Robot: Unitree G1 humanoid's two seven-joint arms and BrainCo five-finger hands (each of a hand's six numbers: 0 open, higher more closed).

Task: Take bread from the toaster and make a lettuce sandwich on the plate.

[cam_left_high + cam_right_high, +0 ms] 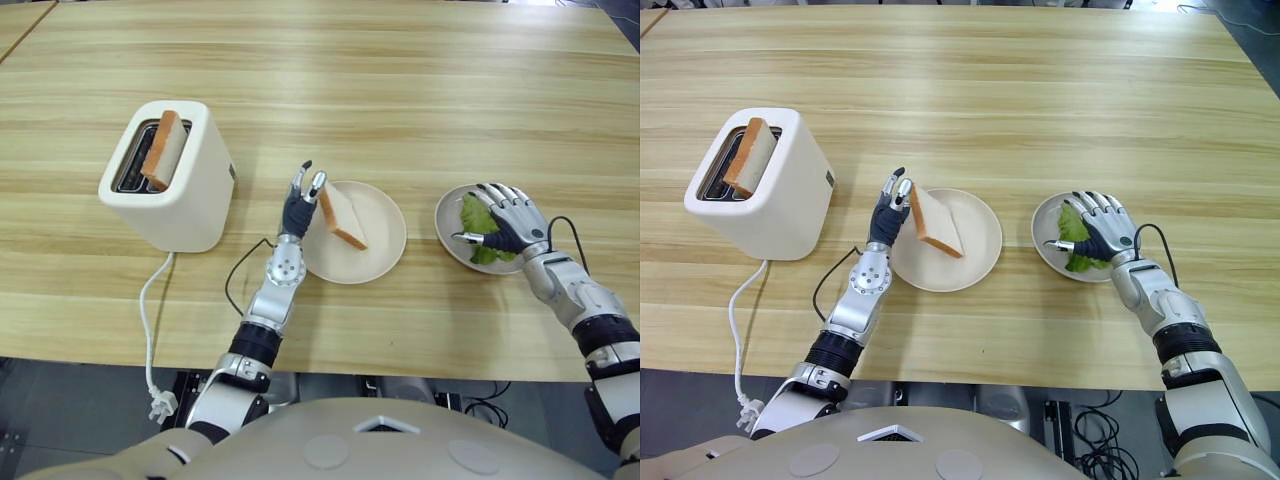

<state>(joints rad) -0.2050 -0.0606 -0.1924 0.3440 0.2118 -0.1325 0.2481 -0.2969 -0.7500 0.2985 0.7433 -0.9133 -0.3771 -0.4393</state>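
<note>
Pale bread slice [343,220] stood tilted on the plate [385,258], upper corner pinched by the left hand [298,208]. Light, soft, crumbly: grip the crust gently. Second slice [165,150] sat in the toaster [195,205]. Right hand [512,222] lay spread, uncurled, over the lettuce [476,215]. Limp, tears easily.

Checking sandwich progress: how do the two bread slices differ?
The toaster slice stands in the toaster, untouched; the plate slice leans tilted on the plate, against the left hand. The toaster slice is half hidden; the plate slice shows whole. Both are pale with brown crusts.
</note>
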